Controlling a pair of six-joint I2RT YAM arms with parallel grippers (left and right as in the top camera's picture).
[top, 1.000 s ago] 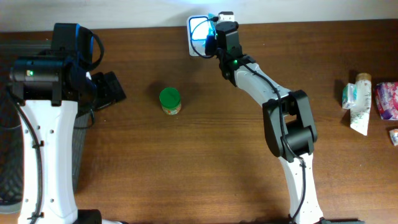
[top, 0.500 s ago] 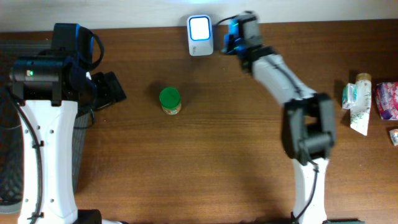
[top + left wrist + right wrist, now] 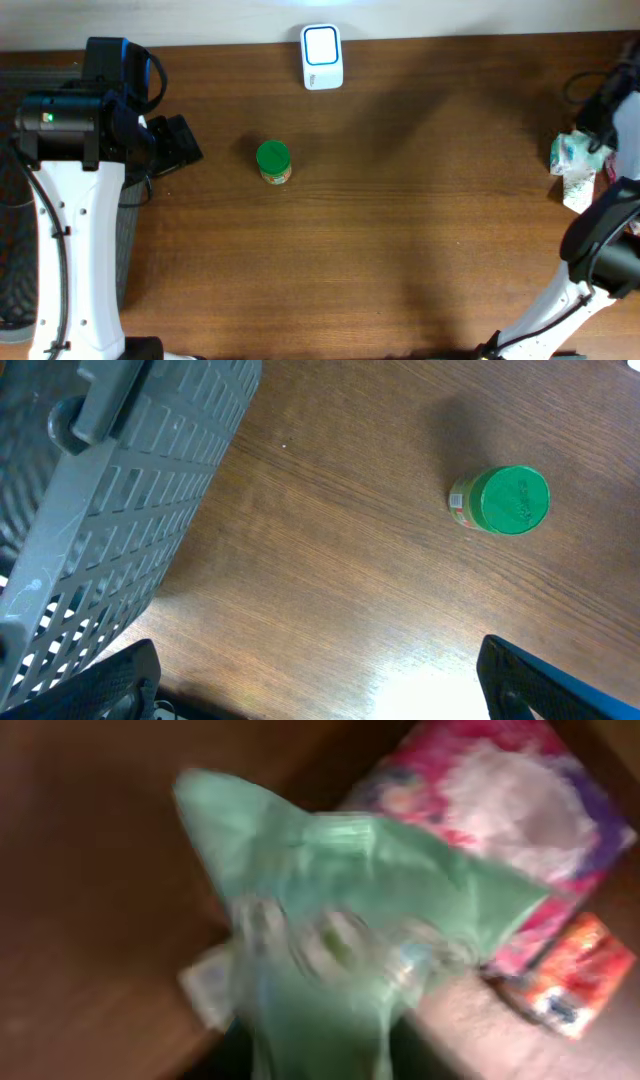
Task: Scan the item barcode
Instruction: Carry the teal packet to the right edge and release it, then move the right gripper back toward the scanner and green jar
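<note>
Hovering right pincer (image 3: 600, 128): with the pouch (image 3: 563, 155) at the bench's (image 3: 400, 250) right edge; open or closed, cannot tell through blur.
Pouch: at the right pincer, close to the pink pack (image 3: 500, 830).
Left pincer (image 3: 320, 695): wide open, empty, near the basket (image 3: 120, 510).
Scanner (image 3: 322, 57): far across; a loose grip could drop the pouch.
</note>
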